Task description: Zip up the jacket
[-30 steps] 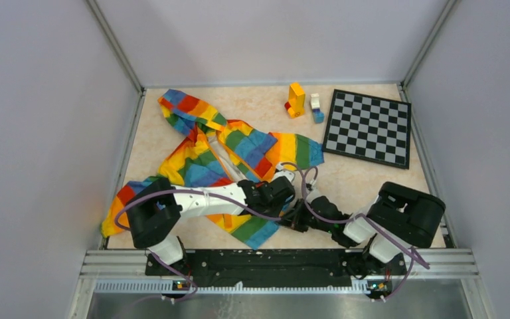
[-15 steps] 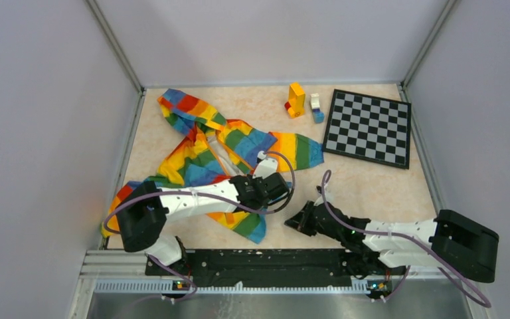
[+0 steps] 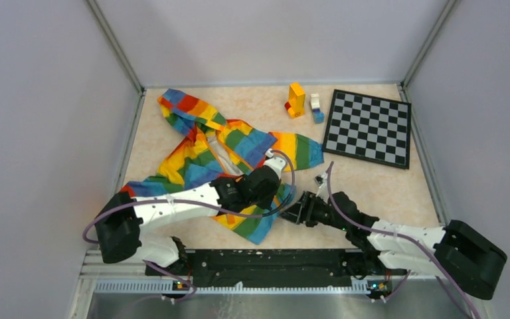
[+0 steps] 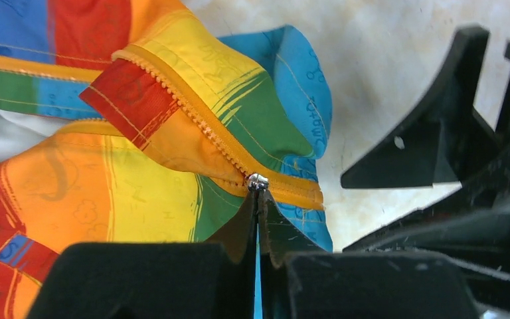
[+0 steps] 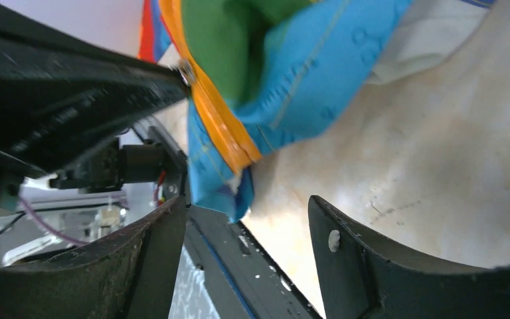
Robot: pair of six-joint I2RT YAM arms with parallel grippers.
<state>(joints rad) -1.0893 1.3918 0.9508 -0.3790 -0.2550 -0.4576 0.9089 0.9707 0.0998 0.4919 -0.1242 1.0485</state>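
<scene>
Right pincer [image 3: 296, 211] has swung back toward the jacket [image 3: 199, 163] on the beige tabletop [image 3: 372, 186].

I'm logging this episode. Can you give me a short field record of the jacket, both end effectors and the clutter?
jacket: spread out, front open
zipper slider: at bottom hem
left end effector: shut, pinching at the slider
right end effector: open, at the hem corner
clutter: chessboard and toy blocks, far side
</scene>
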